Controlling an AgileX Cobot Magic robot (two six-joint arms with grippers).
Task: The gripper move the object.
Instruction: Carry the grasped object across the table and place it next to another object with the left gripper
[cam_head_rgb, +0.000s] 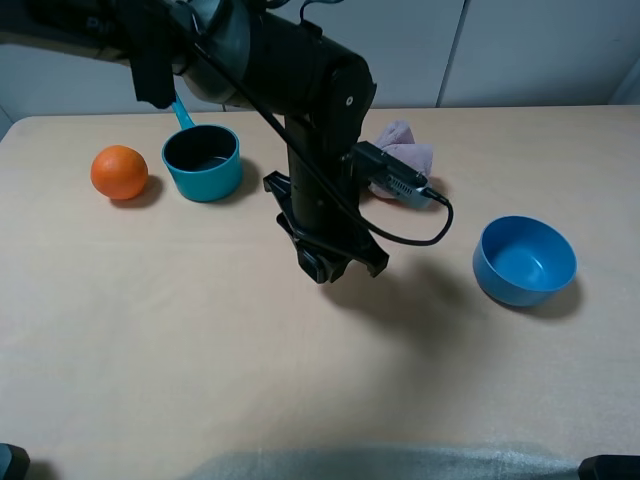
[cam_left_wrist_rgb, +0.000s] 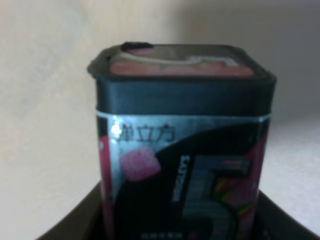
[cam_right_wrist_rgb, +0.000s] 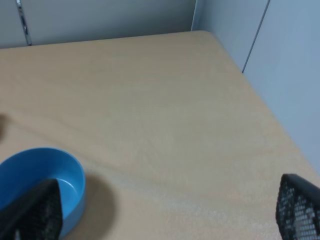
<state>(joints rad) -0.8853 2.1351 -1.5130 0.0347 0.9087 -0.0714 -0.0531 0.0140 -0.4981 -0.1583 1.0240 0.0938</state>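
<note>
My left gripper (cam_head_rgb: 330, 262) hangs from the black arm over the middle of the table, with a grey module (cam_head_rgb: 393, 176) and a black cable at its side. In the exterior view the arm hides the object. In the left wrist view the small black box (cam_left_wrist_rgb: 182, 150) with a red and white label fills the frame. It stands upright between the dark jaws, which are shut on it. My right gripper (cam_right_wrist_rgb: 165, 220) is open and empty, with its mesh-patterned fingertips (cam_right_wrist_rgb: 35, 212) wide apart above the table near the right edge.
An orange (cam_head_rgb: 119, 172) and a teal pot (cam_head_rgb: 202, 162) stand at the back left. A pink cloth (cam_head_rgb: 408, 150) lies behind the arm. A blue bowl (cam_head_rgb: 525, 260) stands on the right and also shows in the right wrist view (cam_right_wrist_rgb: 30, 172).
</note>
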